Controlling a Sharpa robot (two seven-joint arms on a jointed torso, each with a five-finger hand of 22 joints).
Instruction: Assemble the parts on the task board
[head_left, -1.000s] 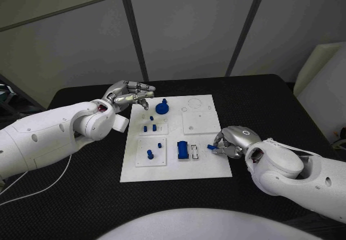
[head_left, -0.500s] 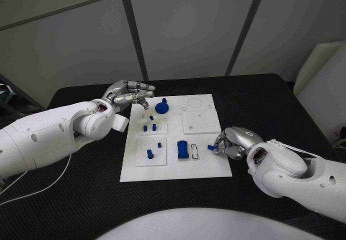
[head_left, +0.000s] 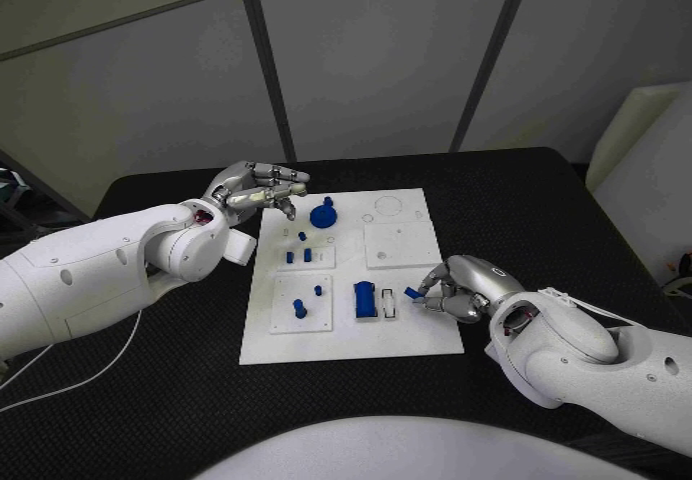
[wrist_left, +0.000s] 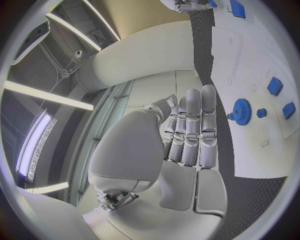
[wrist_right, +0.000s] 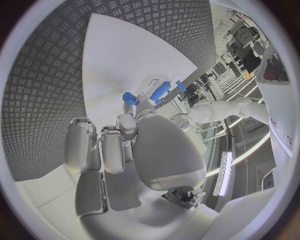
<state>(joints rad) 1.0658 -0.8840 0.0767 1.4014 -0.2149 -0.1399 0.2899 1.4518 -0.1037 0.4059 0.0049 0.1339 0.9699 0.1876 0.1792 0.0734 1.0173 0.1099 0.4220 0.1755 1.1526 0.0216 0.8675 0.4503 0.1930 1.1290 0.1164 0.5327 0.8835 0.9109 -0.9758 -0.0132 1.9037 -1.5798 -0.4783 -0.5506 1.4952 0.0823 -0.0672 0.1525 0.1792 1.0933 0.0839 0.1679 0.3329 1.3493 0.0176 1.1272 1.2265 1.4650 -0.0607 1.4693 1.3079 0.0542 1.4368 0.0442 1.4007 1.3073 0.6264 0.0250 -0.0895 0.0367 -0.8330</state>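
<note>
The white task board (head_left: 411, 335) lies mid-table. On it stand a blue gear (head_left: 325, 214), several small blue pegs (head_left: 299, 256) and a taller blue block (head_left: 365, 299) beside a narrow white slot (head_left: 389, 301). My right hand (head_left: 459, 286) is at the board's right edge and pinches a small blue part (head_left: 414, 293) just right of that slot. The right wrist view has the part (wrist_right: 129, 97) at the fingertips of that hand (wrist_right: 128, 147), over the board (wrist_right: 119, 60). My left hand (head_left: 260, 190) hovers off the board's far left corner, fingers nearly straight, holding nothing; the gear (wrist_left: 241, 111) lies beyond its fingers (wrist_left: 190, 132).
The black table (head_left: 173, 360) surrounds the board. Three raised white plates lie on the board, one plain (head_left: 400, 243) at the far right. A white cable (head_left: 87, 375) trails on the table at the left.
My right hand has shifted a little left over the board's edge, carrying the small blue part closer to the slot. The left hand has not moved.
</note>
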